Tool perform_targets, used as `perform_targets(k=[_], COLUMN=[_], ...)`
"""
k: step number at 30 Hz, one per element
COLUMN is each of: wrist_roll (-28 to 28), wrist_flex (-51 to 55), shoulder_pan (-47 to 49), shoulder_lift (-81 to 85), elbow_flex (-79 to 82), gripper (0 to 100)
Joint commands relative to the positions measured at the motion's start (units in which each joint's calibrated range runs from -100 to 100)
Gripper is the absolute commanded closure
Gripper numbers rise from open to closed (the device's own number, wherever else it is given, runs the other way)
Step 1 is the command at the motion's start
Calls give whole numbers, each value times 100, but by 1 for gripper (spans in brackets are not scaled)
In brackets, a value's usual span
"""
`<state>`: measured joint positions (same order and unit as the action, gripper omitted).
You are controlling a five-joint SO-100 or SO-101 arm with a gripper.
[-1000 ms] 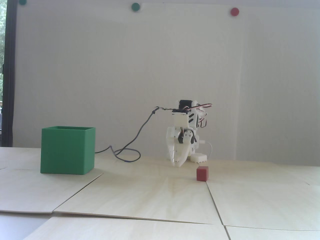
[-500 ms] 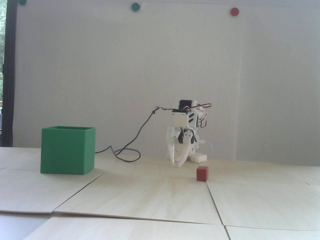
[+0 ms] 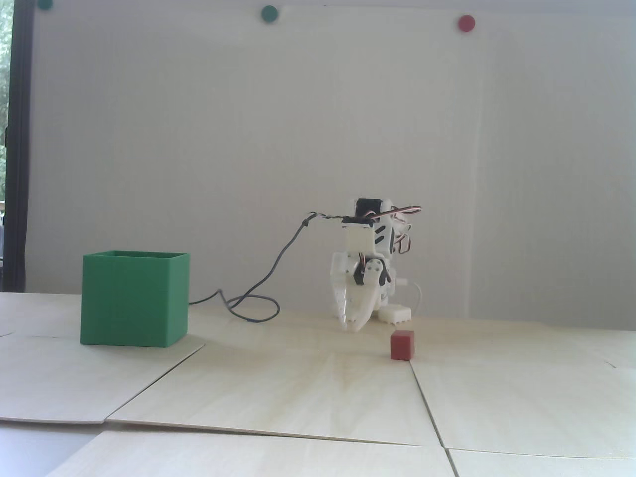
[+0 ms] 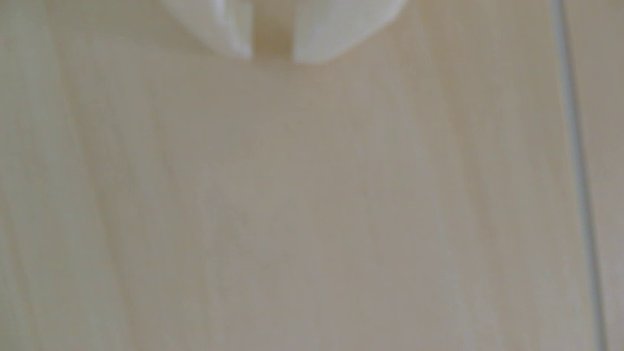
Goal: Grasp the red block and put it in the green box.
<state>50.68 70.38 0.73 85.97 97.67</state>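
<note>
Nearest the fixed camera, bare pale wooden panels of the table (image 3: 318,392) fill the foreground, their seams running back toward me. Next comes the red block (image 3: 402,345), resting on the wood at the head of one seam, untouched and alone. Just behind it and to its left in this view hangs my gripper (image 3: 354,325), tips pointed down and almost on the table, with nothing between them. The wrist view shows my gripper (image 4: 272,60) as two blurred white tips at the top edge, nearly together with only a narrow slot of wood showing between them; neither block nor box appears there, only table grain and one seam at the right. So the block lies to the right of my fingers in the fixed view and closer to that camera, near but clearly apart. From here I see only a roughly square face and top, so I cannot tell which way its long axis runs. The green box (image 3: 134,299) stands well off to the left, open top up, on the opposite side of me from the block. To the left of my arm, a dark cable (image 3: 258,290) loops across the table below a white wall.
</note>
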Motion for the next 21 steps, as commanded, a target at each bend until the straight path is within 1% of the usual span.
perform_targets(k=[1,15,18,21], wrist_roll=[-13,-13,-8,23], wrist_flex=[27,27,272,297], shoulder_pan=[28,36,20,44], shoulder_lift=[-2,-73,-89,-89], elbow_flex=[73,73,73,73], gripper=[98,98,98,98])
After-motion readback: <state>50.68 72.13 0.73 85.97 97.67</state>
